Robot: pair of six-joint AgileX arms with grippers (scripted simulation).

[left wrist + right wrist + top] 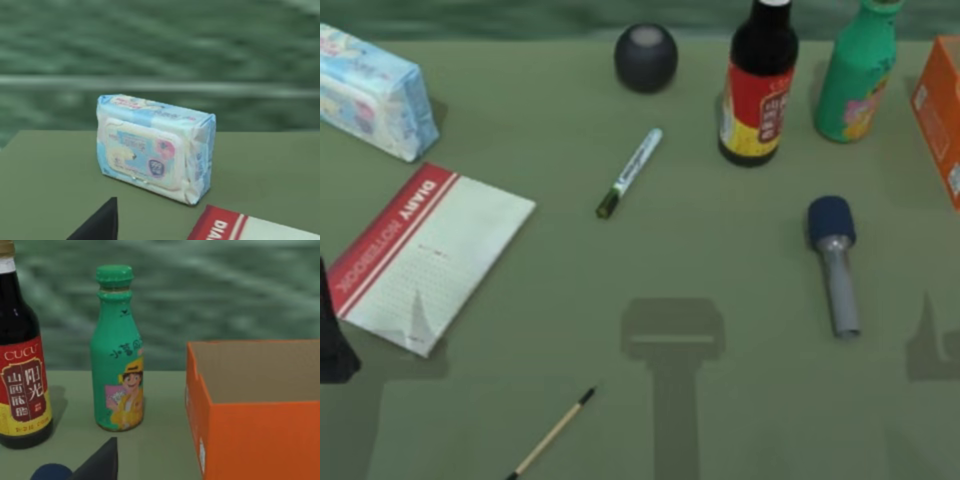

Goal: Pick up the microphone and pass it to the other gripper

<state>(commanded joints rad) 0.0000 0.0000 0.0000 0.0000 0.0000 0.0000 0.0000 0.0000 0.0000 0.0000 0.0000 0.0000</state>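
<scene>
- Red-and-white paper notebook printed "DIARY NOTEBOOK" lies flat, far left of the microphone.
- Open orange cardboard box sits right of the microphone.
- Dark glass bottle with a red-and-yellow "CUCU" label stands upright behind the microphone, a green plastic bottle beside it.
- Grey-handled microphone with navy foam head lies flat on the olive table, untouched.
- Left gripper is parked at the table's left edge; how its fingers stand cannot be told, nor the right gripper's.

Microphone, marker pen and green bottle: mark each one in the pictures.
microphone (835,268), top view, upper end of its grey handle.
marker pen (631,171), top view, middle of its white barrel.
green bottle (118,365), right wrist view, body above the label.
</scene>
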